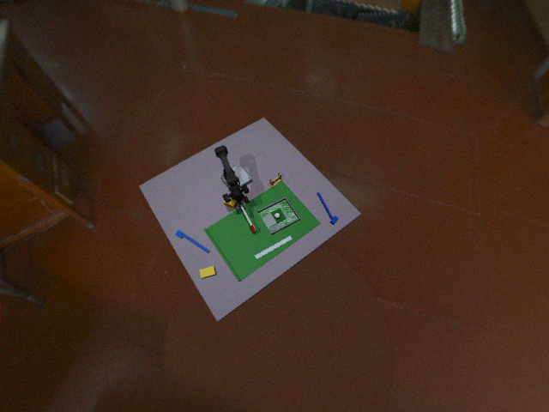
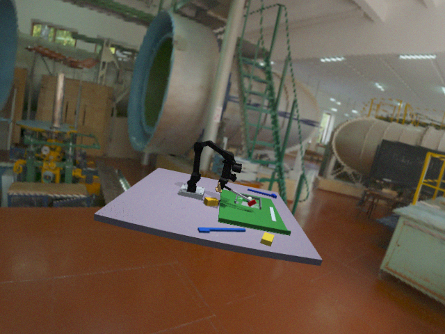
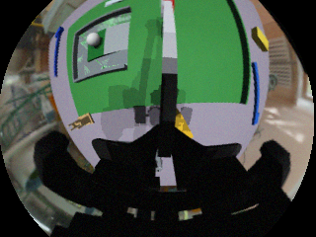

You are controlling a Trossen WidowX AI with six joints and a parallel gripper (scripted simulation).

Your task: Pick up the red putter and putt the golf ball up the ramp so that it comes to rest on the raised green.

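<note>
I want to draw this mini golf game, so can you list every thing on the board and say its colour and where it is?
Flat lilac board: 1, on red-brown floor.
Green putting mat: 1, on the board.
Grey-framed raised green: 1, on the mat.
White golf ball: 1, on the raised green.
White strip: 1, on the mat.
Red-headed putter: 1, in the gripper.
Blue putters: 2, either side of the mat.
Yellow blocks: 2, board corner, by the gripper.
Small brown stand: 1, beside the mat.
Black robot arm: 1; gripper shut on the putter.
</note>
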